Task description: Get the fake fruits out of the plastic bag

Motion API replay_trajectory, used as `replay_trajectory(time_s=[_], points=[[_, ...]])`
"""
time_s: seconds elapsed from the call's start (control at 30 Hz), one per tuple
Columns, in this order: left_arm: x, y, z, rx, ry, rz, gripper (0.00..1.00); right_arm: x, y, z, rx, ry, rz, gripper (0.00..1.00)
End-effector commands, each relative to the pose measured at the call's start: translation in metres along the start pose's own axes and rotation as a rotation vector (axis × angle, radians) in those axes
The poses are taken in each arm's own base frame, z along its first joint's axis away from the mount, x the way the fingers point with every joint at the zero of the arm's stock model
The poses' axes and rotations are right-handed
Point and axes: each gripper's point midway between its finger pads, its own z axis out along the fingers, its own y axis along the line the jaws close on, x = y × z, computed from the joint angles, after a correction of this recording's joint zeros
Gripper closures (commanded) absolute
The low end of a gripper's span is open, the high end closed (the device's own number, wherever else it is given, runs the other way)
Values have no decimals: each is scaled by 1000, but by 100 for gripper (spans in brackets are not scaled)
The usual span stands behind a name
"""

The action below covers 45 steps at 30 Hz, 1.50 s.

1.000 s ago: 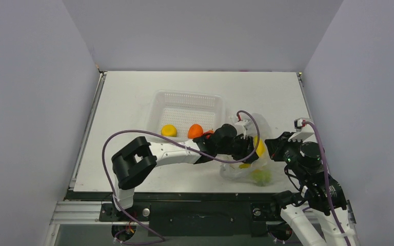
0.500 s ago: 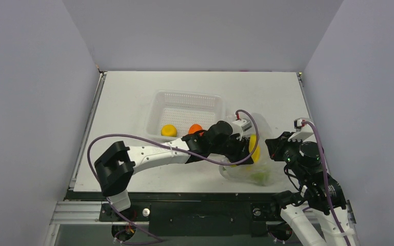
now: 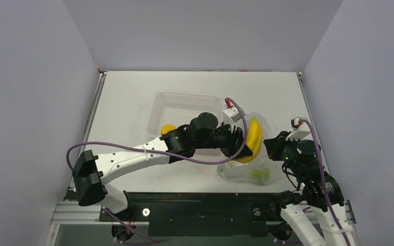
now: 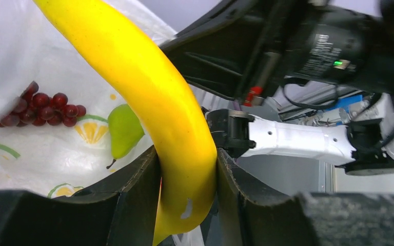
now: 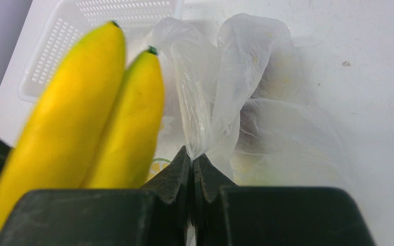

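Note:
My left gripper (image 3: 242, 146) is shut on the yellow banana (image 3: 254, 138) and holds it above the mouth of the clear plastic bag (image 3: 243, 173). In the left wrist view the jaws (image 4: 184, 179) clamp the banana (image 4: 149, 77); below it, inside the bag (image 4: 25, 56), lie the purple grapes (image 4: 41, 108) and the green pear (image 4: 124, 128). My right gripper (image 3: 268, 148) is shut on a bunched edge of the bag (image 5: 251, 66), pinched at the fingertips (image 5: 191, 160). The banana (image 5: 82, 113) shows there as two joined fingers. The pear (image 3: 260, 176) shows through the bag.
The white perforated basket (image 3: 184, 101) stands to the left of the bag, a little further back, and holds a small yellow fruit (image 3: 167, 129). My left arm crosses the basket's front edge and hides part of it. The basket also shows in the right wrist view (image 5: 107, 15).
My left gripper has lifted the banana up out of the bag and back toward the basket. The left arm now covers the orange. The right gripper has stayed put on the bag.

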Motion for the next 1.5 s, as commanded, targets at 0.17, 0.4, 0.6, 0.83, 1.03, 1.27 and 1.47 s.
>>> replay_trajectory(time_s=[0.17, 0.4, 0.6, 0.83, 1.03, 1.27, 1.47], points=[[-57, -33, -89, -27, -200, 212, 100, -9, 6, 2, -26, -29, -16, 100], [-76, 68, -171, -553, -432, 45, 100, -7, 6, 4, -27, -24, -13, 100], [-77, 138, -207, -781, -574, -151, 100, -9, 6, 3, -25, -33, -13, 100], [-92, 184, -193, -891, -753, -334, 100, -9, 6, 2, -29, -32, -12, 100], [-82, 235, -161, -1066, -886, -691, 100, -10, 6, 0, -26, -41, -12, 100], [-83, 279, -141, -1281, -1036, -835, 100, -12, 6, -3, -27, -53, -9, 100], [-80, 315, -134, -1373, -1139, -870, 100, -12, 6, -5, -33, -58, -11, 100]])
